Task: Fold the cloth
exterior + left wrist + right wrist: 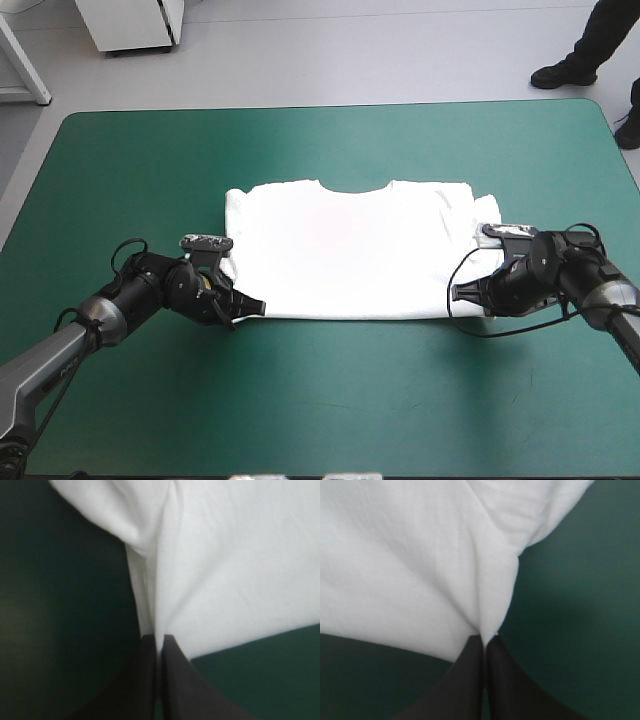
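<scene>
One T-shirt [345, 255] lay spread flat in the middle of the high view, on the teal-green cover [320, 400]. Its neckline was toward the top of the frame and its straight hem toward the bottom. Its right edge showed layered cloth.

Two arms reached in, one from the lower left and one from the right, each low over the cover. The left gripper [255, 308] sat at the T-shirt's lower left corner and the right gripper [458, 293] at its lower right corner, so the cloth was held at two points.

In the left wrist view the two black fingers [145, 680] stood pressed almost together, with a thin layer of the T-shirt [235, 570] pinched between their tips. One sharp crease ran away from the tips, with cover on its left and the T-shirt on its right.

In the right wrist view the two fingers [470, 680] were likewise all but closed, clamping a peak of the T-shirt [405, 565]. One fold led ahead from the pinch, and bare cover lay beside and beneath the gripper.
</scene>
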